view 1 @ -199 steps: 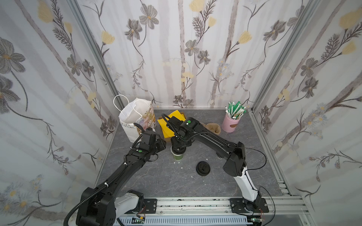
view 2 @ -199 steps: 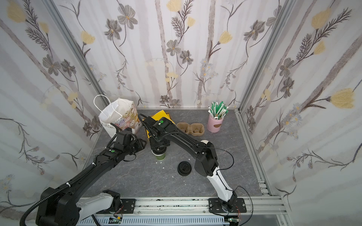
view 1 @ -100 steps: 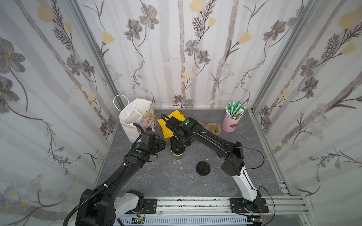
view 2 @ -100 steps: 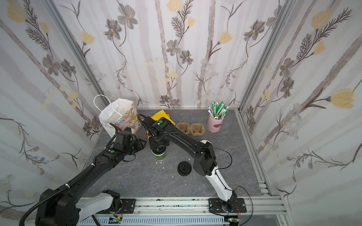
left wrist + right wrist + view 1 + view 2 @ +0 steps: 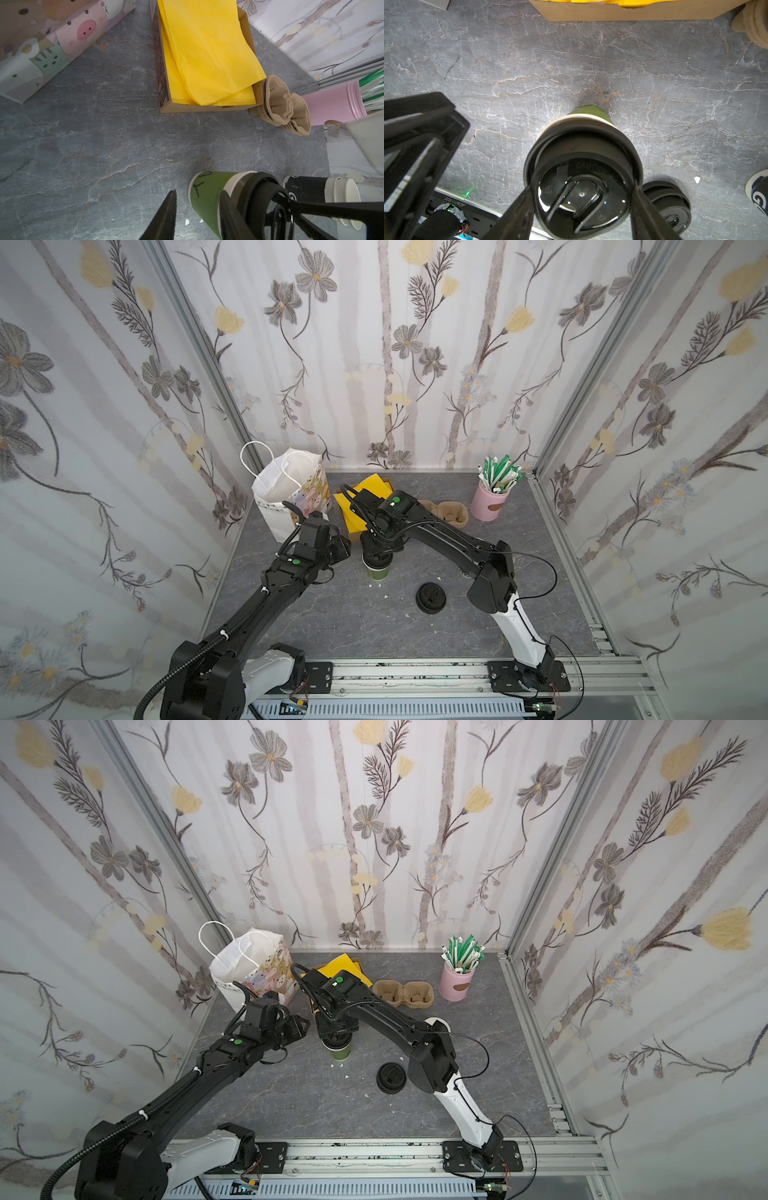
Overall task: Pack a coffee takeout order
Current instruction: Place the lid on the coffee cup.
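Note:
A small green paper cup (image 5: 378, 572) (image 5: 341, 1051) stands upright mid-table. A round black lid (image 5: 581, 166) sits on its cream rim. My right gripper (image 5: 581, 207) (image 5: 376, 549) comes down from above and is shut on that lid, one finger on each side of its rim. My left gripper (image 5: 198, 192) (image 5: 343, 549) hovers low just left of the cup, open and holding nothing. In the right wrist view it stands apart from the cup. Yellow napkins (image 5: 207, 52) (image 5: 361, 506) lie stacked in a cardboard box (image 5: 207, 108) behind the cup.
A white gift bag (image 5: 286, 489) with cartoon animals stands at the back left. A loose black lid (image 5: 431, 597) lies right of the cup. A pulp cup carrier (image 5: 403, 994), a pink straw tub (image 5: 490, 497) and stacked black cups (image 5: 322, 193) standing upright fill the right.

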`<control>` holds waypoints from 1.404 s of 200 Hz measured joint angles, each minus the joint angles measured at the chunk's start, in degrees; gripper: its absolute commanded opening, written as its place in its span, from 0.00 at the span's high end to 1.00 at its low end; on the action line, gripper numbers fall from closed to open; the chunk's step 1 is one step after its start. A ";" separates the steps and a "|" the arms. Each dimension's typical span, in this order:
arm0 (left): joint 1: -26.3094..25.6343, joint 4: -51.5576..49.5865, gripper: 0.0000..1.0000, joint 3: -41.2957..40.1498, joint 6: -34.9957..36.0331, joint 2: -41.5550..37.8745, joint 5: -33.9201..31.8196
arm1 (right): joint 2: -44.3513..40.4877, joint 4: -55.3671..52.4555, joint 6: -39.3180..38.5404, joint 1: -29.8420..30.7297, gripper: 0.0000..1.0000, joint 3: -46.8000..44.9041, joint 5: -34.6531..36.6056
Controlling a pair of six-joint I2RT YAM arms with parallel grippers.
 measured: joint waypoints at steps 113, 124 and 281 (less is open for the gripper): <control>0.00 -0.35 0.63 0.02 0.31 0.02 -0.24 | 0.66 -0.17 -0.02 0.00 0.35 0.31 0.00; 0.00 -0.35 0.63 0.04 0.31 0.02 -0.26 | 0.66 -0.17 -0.02 0.00 0.35 0.31 0.00; 0.04 -0.42 0.63 0.11 0.35 0.02 -0.66 | 0.66 0.26 0.00 0.02 0.19 0.31 -0.24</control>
